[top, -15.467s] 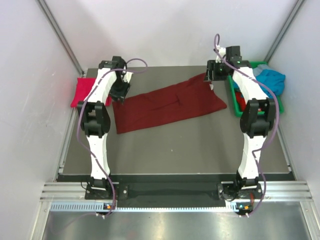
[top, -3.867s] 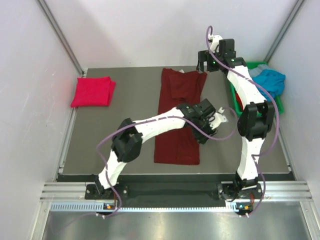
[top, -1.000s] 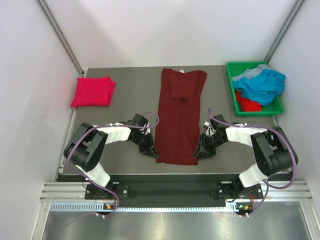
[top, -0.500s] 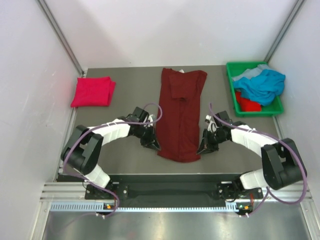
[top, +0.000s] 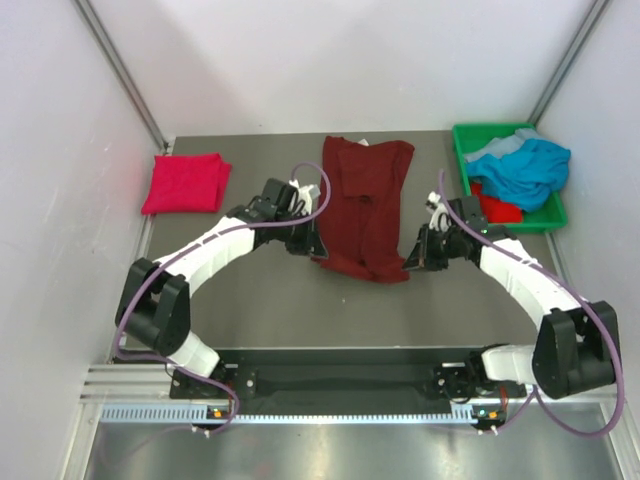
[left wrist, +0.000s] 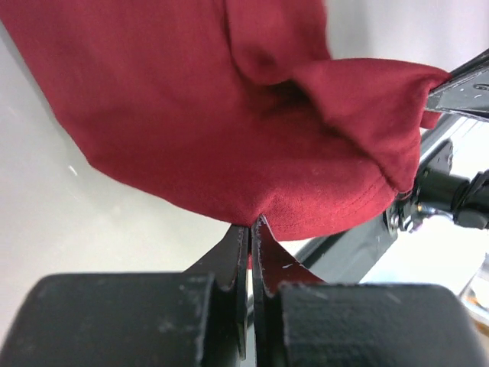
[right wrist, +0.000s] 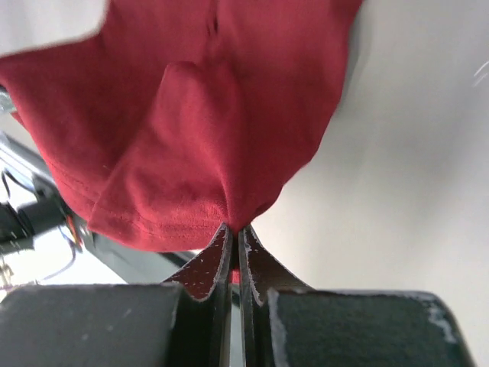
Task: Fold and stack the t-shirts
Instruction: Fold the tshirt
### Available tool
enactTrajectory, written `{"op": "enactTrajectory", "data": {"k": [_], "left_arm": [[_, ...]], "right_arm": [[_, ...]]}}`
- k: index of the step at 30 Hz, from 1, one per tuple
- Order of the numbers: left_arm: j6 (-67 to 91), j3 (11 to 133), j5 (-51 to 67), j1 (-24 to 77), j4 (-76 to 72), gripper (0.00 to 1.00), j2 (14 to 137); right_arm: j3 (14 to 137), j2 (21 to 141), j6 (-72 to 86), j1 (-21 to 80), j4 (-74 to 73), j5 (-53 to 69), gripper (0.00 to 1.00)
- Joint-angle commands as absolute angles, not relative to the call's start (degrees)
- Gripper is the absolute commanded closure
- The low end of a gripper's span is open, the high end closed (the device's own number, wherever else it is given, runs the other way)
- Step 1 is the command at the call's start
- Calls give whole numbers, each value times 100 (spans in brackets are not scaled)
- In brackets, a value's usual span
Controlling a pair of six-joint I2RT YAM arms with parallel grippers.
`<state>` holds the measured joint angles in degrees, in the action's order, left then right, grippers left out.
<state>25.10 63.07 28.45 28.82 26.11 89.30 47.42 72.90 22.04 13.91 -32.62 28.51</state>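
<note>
Between the two pairs of fingers sags the near hem of the maroon shirt [top: 362,205], a long strip of cloth whose far end lies flat on the table [top: 300,300] well beyond them. The left gripper [left wrist: 250,229] is pinched fully closed on the hem's left corner, with cloth bunched just past its tips. The right gripper [right wrist: 233,233] is clamped just as tight on the right corner. Far out to the left of the left fingers lies a folded crimson shirt [top: 186,183]. Beyond the right fingers and to their right stands a green bin [top: 462,190], with a teal shirt [top: 520,165] heaped in it over some red cloth [top: 495,208].
</note>
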Motion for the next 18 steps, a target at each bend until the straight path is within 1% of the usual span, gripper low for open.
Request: {"op": "enactTrajectory", "data": {"k": [1,6,18], "left_arm": [[2171,6862,2654,2734,2584,100,9052],[2127,7408,2619,2540,2382,100,9439],[2039,9324,2672,2110,2294,100,11275]], "right_arm": [[5290,7295,2074,1152,-3120,2769,100],[5932,7725,2030,879,-2883,2751,100],[8023,9500,1740,800,-2654,2646,100]]}}
